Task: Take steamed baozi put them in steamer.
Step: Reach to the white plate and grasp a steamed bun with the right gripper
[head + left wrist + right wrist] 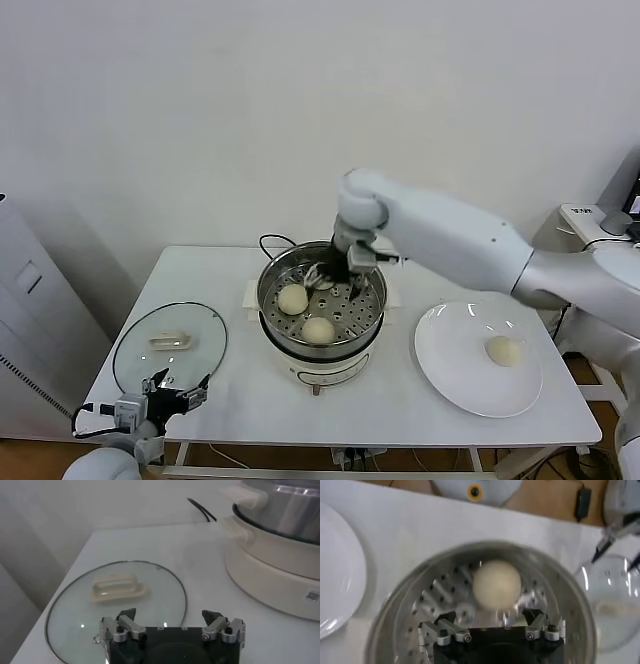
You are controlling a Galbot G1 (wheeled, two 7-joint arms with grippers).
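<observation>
The steamer (372, 310) stands mid-table on its white base. Two cream-white baozi lie inside it, one at the left (292, 298) and one at the front (318, 330). A third baozi (503, 350) lies on the white plate (450, 372). My right gripper (333, 274) is open and empty, low inside the steamer's far side. In the right wrist view my right gripper (490, 615) hangs over the perforated bottom of the steamer (395, 610), with one baozi (496, 584) just beyond its fingertips. My left gripper (180, 385) is open and parked at the front left.
The glass lid (170, 350) with its white handle lies flat at the table's left, just ahead of my left gripper (169, 615). The lid (115, 610) and the steamer's base (280, 575) show in the left wrist view. A black cord (270, 240) runs behind the steamer.
</observation>
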